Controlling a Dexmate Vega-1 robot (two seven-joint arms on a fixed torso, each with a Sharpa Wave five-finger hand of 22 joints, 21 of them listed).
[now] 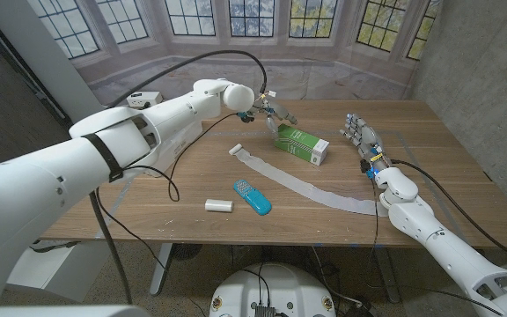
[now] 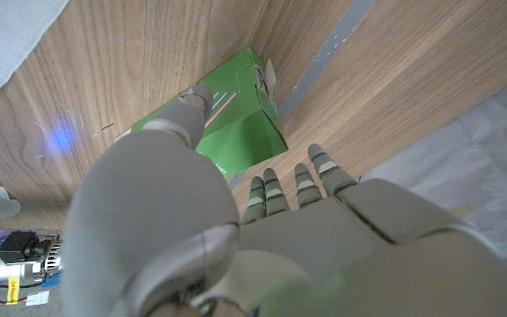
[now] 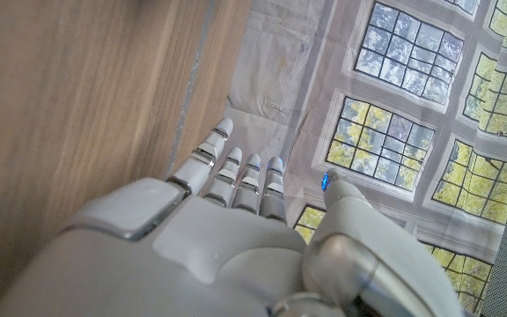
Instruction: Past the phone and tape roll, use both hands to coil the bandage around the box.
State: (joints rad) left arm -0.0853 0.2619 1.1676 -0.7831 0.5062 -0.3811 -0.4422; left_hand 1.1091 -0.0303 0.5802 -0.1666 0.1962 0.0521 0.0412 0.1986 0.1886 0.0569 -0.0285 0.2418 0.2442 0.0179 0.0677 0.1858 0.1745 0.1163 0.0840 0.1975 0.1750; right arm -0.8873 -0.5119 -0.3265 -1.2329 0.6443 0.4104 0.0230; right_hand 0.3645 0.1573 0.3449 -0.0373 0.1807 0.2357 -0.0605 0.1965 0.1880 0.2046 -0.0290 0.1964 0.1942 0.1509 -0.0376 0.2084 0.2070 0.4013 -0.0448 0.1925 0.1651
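The green box point(image 1: 303, 143) lies on its side at the far middle of the table point(image 1: 192, 167). My left hand point(image 1: 269, 112) hovers at its far left end with fingers spread; in the left wrist view the thumb point(image 2: 192, 101) touches the box point(image 2: 240, 128) while the other fingers stay straight beside it. My left hand point(image 2: 262, 238) holds nothing. A long white bandage point(image 1: 302, 183) lies unrolled in front of the box, running from mid-table to the right. My right hand point(image 1: 360, 137) stands to the right of the box, fingers straight and apart, empty; the right wrist view shows that hand point(image 3: 209, 238) over the tabletop.
A blue phone point(image 1: 252, 197) and a white tape roll point(image 1: 219, 205) lie near the front edge, left of the bandage. A small black-and-white device point(image 1: 144, 99) sits at the far left corner. Cables trail from my left arm across the table's left side.
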